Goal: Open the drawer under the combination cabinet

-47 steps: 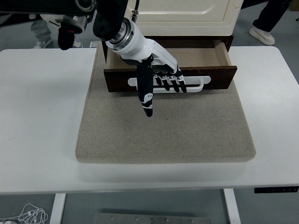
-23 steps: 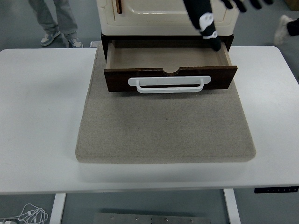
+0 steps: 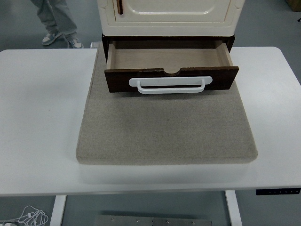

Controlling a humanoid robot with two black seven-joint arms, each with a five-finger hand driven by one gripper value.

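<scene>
The cream combination cabinet stands at the back of the table. Its dark brown drawer is pulled out toward me, showing a bare tan inside. A white bar handle runs across the drawer front. Neither of my hands appears in the head view.
A grey felt mat lies under the cabinet and spreads toward the table's near edge. White table extends on both sides. A person's legs and shoes stand at the top left behind the table.
My hand let go of the drawer handle, rose past the cabinet front and left the picture. The drawer stays pulled out.
</scene>
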